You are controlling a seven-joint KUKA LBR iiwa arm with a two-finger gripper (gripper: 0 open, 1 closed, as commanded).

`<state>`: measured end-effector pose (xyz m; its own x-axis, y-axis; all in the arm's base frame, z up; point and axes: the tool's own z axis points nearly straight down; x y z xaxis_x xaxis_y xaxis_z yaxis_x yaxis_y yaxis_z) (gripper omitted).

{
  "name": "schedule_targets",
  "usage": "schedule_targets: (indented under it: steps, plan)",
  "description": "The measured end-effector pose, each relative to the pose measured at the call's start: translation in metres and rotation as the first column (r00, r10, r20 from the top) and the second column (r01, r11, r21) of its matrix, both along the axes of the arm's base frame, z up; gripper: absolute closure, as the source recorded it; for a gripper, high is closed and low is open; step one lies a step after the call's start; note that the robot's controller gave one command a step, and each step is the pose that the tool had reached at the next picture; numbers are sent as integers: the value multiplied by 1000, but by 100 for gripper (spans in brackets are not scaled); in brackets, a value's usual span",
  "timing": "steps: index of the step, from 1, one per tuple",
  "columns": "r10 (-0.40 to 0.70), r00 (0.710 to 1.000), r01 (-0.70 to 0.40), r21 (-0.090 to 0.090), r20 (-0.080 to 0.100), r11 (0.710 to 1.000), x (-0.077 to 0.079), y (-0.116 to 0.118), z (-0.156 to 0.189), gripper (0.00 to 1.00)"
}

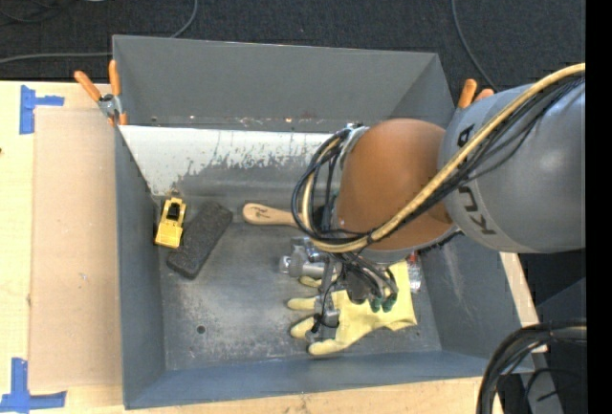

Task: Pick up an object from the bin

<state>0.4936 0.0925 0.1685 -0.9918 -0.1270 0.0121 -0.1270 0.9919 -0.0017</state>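
Under the robot's orange wrist cover point(392, 183) the claw point(330, 312) hangs right over the finger end of a yellow glove point(394, 315) in the near right corner of the bin point(220, 316) (its length running side to side), though whether the claw is open or shut cannot be told.

We saw the bin point(143, 336) as matt grey metal, its back wall rubbed pale and scratched. The glove point(371, 326) at lower right looked like soft yellow cloth. The truck point(171, 222) at left was glossy plastic, the block point(199, 239) beside it dark and matt, the handle point(264, 213) smooth pale wood, the wrist cover point(392, 178) smooth orange.
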Motion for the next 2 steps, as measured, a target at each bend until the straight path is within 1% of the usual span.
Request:
schedule_targets:
  steps: [1,2]
  plan:
    - [168,986,-168,4,-6,986,-20,35,-22,0]
    - [87,996,-87,0,7,996,-17,-55,-14,0]
